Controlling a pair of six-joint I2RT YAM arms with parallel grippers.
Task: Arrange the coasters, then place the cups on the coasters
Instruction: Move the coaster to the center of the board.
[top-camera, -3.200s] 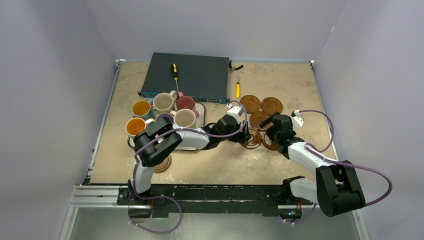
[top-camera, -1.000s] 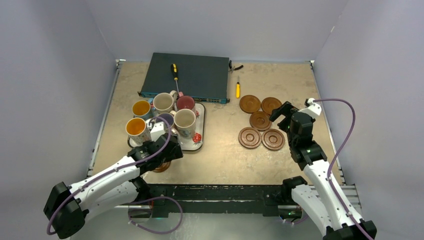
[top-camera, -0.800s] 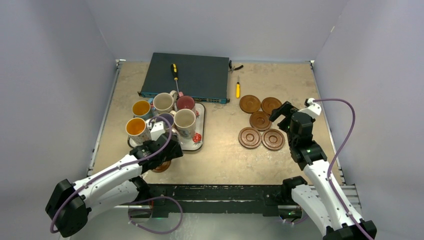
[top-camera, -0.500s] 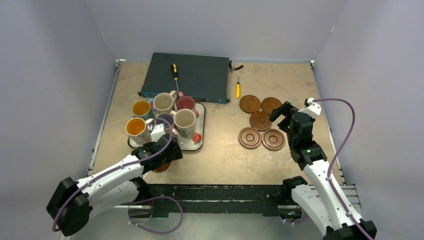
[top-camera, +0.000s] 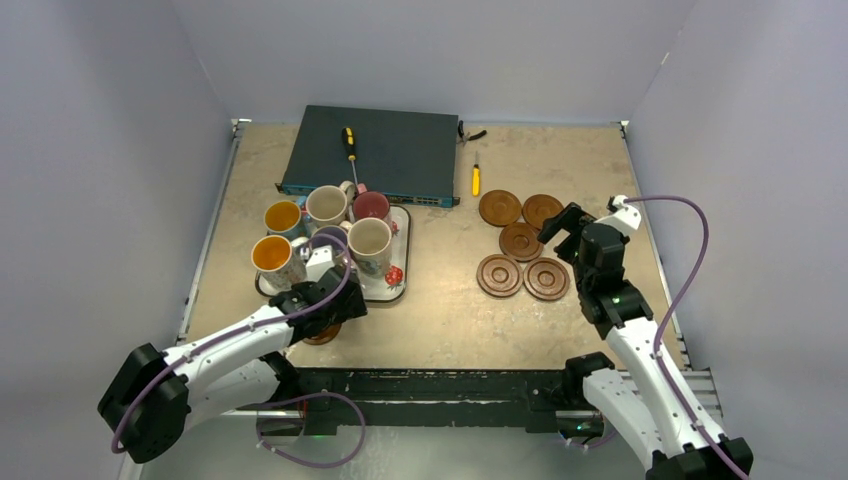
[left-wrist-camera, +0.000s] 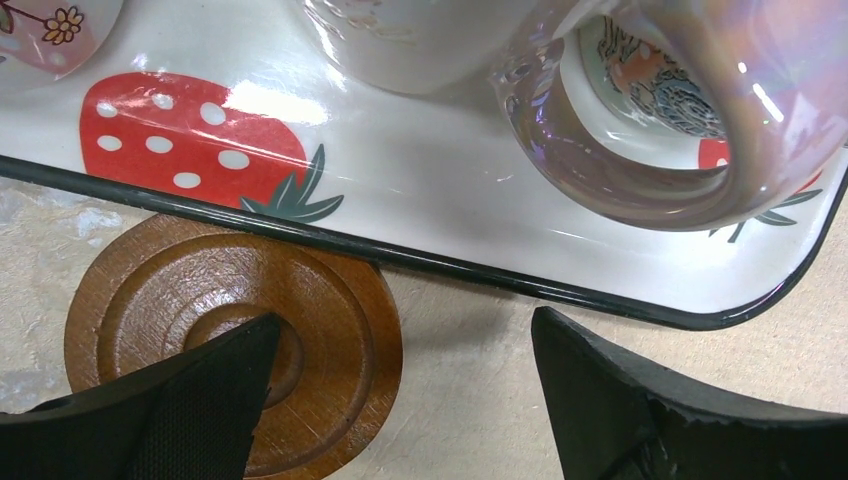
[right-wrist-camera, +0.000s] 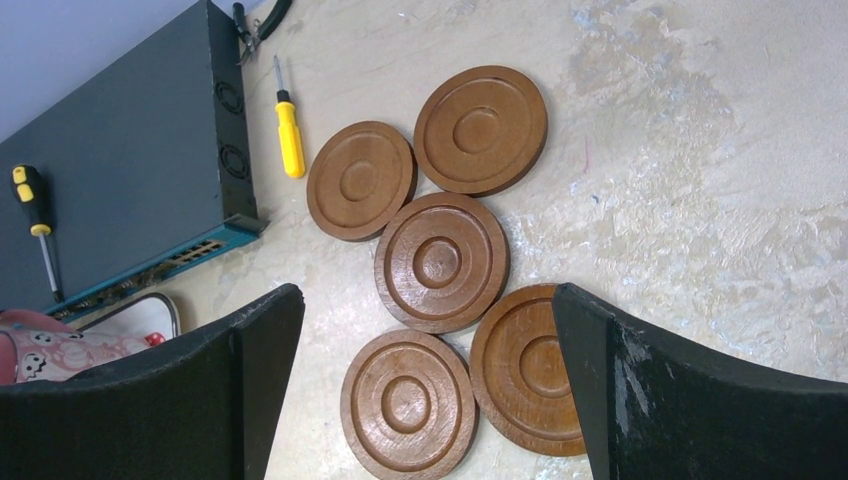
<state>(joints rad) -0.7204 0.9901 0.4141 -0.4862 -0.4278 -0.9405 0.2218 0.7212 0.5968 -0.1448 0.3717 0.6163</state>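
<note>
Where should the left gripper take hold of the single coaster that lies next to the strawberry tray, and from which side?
Probably by its outer rim, across the disc, from above on the near side. The coaster lies flat, so only the thin edge offers a grip, and the tray rim overlaps its far edge.

Six coasters (top-camera: 499, 275), six cups (top-camera: 369, 238), two screwdrivers (top-camera: 349, 142), one tray (left-wrist-camera: 430, 190), one dark box (top-camera: 400, 150)
</note>
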